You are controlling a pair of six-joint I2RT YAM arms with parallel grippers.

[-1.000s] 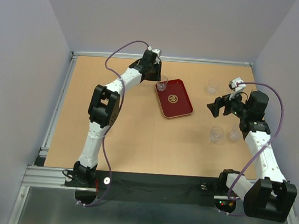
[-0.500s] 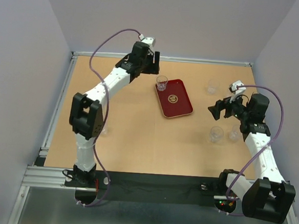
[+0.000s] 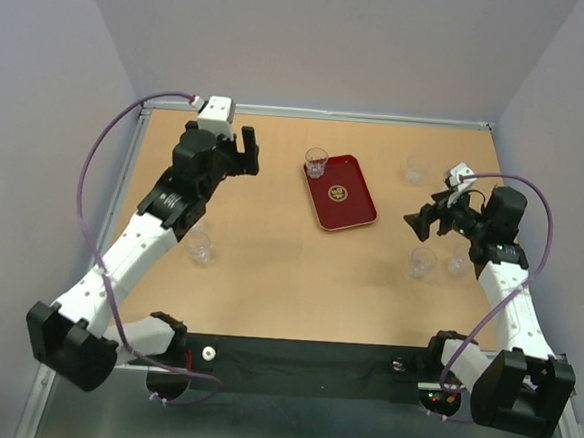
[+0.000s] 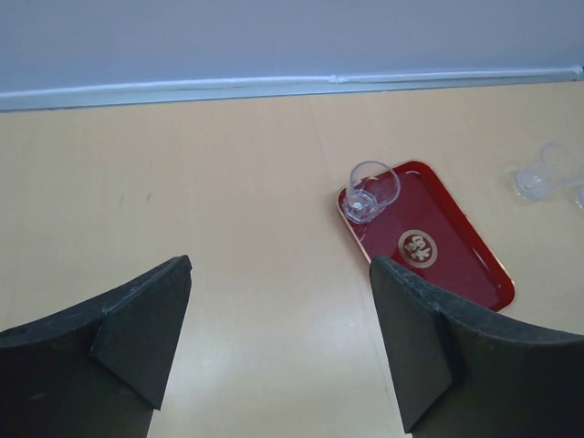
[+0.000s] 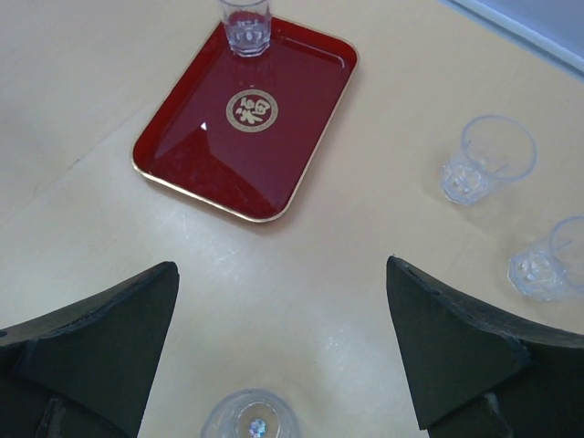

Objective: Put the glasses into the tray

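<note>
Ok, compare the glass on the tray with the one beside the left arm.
The tray glass stands in a far corner of the tray; the left-arm glass stands on the table. No arm is near the tray glass; the left-arm glass sits beside the left arm. Both are clear and upright.

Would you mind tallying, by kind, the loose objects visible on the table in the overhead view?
Glasses: 6
Tray: 1
Total: 7
</note>
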